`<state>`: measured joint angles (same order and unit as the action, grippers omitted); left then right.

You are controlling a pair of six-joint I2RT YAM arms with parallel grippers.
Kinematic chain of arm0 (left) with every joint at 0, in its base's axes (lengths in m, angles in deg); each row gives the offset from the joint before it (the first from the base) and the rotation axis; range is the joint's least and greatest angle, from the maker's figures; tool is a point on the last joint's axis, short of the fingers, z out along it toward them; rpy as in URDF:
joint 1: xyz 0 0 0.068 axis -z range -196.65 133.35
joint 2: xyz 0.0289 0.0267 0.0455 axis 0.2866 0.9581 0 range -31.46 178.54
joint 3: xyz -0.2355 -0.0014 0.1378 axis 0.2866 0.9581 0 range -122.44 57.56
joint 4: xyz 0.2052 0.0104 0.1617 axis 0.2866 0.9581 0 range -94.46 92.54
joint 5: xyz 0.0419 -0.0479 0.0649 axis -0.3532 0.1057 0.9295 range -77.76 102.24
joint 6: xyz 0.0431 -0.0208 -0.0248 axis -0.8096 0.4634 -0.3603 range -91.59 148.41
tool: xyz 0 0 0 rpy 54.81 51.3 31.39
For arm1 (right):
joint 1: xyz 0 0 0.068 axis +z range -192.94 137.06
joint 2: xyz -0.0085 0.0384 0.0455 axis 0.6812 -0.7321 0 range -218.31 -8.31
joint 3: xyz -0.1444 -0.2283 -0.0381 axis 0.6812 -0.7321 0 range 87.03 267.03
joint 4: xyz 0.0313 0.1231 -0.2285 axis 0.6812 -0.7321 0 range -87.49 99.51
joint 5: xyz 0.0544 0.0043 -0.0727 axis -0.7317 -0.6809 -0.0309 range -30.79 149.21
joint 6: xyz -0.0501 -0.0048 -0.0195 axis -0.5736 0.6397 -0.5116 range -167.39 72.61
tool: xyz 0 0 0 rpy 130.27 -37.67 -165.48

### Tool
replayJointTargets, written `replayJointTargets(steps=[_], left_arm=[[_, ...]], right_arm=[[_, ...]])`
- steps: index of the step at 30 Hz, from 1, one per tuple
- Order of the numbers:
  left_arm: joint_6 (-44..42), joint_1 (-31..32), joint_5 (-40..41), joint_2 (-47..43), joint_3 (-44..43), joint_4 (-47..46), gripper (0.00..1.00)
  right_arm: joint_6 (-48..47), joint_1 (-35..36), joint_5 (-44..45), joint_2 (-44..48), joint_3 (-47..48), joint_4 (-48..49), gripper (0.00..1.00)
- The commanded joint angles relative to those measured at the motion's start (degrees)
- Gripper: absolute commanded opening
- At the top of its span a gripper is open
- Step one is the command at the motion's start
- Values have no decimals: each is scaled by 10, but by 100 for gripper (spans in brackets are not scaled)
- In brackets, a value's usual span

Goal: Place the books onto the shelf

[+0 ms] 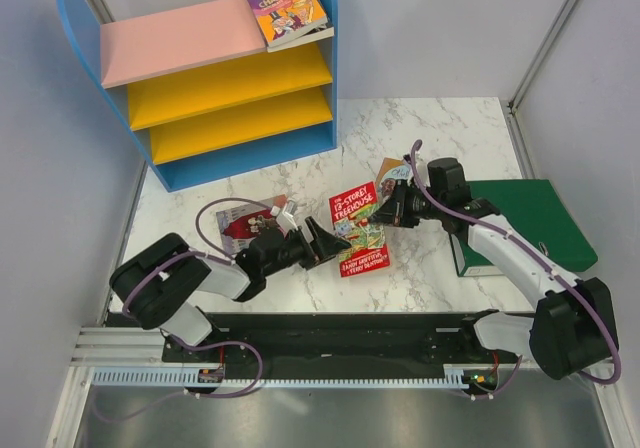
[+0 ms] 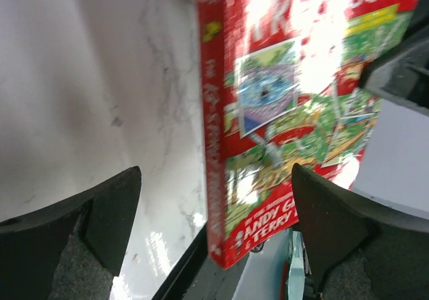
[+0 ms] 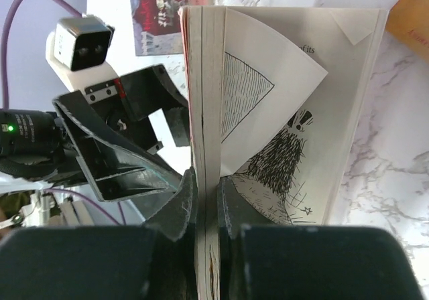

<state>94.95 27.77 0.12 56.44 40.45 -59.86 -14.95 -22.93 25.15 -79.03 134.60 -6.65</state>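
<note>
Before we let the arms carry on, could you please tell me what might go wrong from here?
1. The right tool pinches the Treehouse book by one edge only, and a loose page curls away; the book could flop open or the page crease.
2. The open left tool sits close to the book and the right tool; they might collide.
3. The Roald Dahl book seems to overhang the shelf's pink board; a nudge could drop it.

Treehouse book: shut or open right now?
Partly open. Right wrist view: right gripper pinches the Treehouse book by its cover side; inner illustrated pages fan away, one curled.
</note>
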Motion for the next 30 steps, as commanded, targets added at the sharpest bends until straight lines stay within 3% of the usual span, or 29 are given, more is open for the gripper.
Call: replayJointTargets(steps=[1, 4, 7, 10, 11, 12, 13, 14, 18, 21, 25, 30], left_arm=[[-15, 4, 4, 19, -29, -123, 99], [-2, 5, -4, 38, -55, -121, 97], [18, 6, -19, 61, -81, -123, 87], [40, 6, -35, 87, -95, -152, 20], [47, 6, -36, 90, -96, -159, 2], [51, 6, -37, 91, -94, -169, 2], [53, 6, -39, 90, -92, -173, 2], [54, 5, -38, 85, -91, -173, 2], [51, -5, -37, 40, -86, -123, 2], [46, -19, -35, -11, -93, -66, 2], [39, -50, -50, -63, -128, 2, 2], [52, -81, -93, -77, -165, 16, 2]], right_arm=[[31, -2, -69, 0, -13, 74, 1], [39, -2, -89, -7, -22, 88, 2], [43, -2, -104, -12, -28, 94, 2], [40, -2, -108, -15, -34, 94, 3], [40, -2, -102, -15, -34, 94, 6], [40, -2, -98, -15, -35, 91, 9], [39, -3, -92, -16, -37, 87, 28], [39, -4, -82, -15, -38, 82, 38], [28, -12, -32, -7, -42, 54, 67], [29, -20, -21, 1, -47, 50, 77], [39, -30, -13, 15, -51, 50, 81], [52, -52, -29, 44, -56, 68, 92]])
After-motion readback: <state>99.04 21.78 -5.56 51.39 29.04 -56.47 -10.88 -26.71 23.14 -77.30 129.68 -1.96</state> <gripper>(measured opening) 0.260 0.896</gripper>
